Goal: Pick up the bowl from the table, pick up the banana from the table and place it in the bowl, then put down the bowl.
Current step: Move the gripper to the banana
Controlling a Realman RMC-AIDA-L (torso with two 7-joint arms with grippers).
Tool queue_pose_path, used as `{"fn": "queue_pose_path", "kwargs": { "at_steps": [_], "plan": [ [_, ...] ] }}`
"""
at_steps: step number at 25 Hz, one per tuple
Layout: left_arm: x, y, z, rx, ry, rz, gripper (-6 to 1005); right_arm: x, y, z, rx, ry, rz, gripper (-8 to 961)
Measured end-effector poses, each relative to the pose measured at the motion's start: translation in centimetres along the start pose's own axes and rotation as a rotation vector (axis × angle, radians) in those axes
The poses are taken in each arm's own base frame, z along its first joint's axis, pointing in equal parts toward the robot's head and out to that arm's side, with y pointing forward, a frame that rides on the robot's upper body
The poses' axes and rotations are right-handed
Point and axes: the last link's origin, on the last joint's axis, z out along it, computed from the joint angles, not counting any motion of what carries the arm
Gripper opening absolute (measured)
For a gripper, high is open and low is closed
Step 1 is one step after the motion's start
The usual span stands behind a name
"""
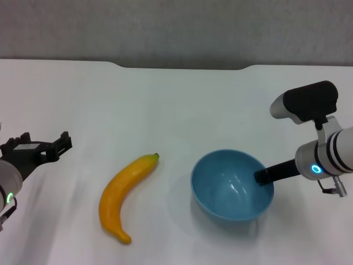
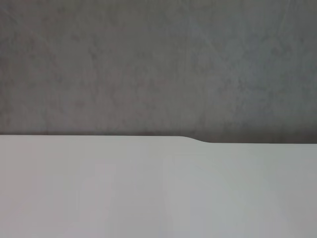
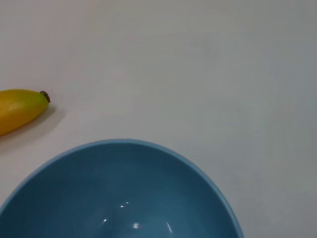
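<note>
The light-blue bowl (image 1: pixel 231 187) stands upright at the centre right of the white table (image 1: pixel 165 110). It fills the lower part of the right wrist view (image 3: pixel 119 193). My right gripper (image 1: pixel 265 175) is at the bowl's right rim. One dark finger (image 1: pixel 270 173) lies inside the rim and the other is hidden behind the wall, so the gripper grips the rim. The yellow-orange banana (image 1: pixel 124 193) lies on the table left of the bowl, its dark stem toward the bowl. Its stem end also shows in the right wrist view (image 3: pixel 20 106). My left gripper (image 1: pixel 47 146) is open and empty, well left of the banana.
The table's dark notched far edge (image 1: pixel 182 65) runs along the back, with a grey wall behind it. The left wrist view shows only bare tabletop (image 2: pixel 148 188), that far edge (image 2: pixel 198 140) and the wall.
</note>
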Motion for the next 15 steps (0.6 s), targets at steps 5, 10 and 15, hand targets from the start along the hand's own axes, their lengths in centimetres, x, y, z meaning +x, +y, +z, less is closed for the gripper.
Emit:
{"fn": "queue_pose_path", "kwargs": {
  "at_steps": [5,10,15],
  "plan": [
    [0.0,0.2,0.0,-0.005,0.001,0.002,840,-0.1,0.0,0.0,0.002,-0.015,0.002,43],
    [0.2,0.8,-0.2,-0.015,-0.01,-0.018,839,-0.4,0.1,-0.9,0.0,-0.088,0.005,41],
    [0.5,2.6,-0.6,-0.051,-0.026,0.019,837,-0.6,0.0,-2.1,0.002,-0.155,0.014,39]
  ]
}}
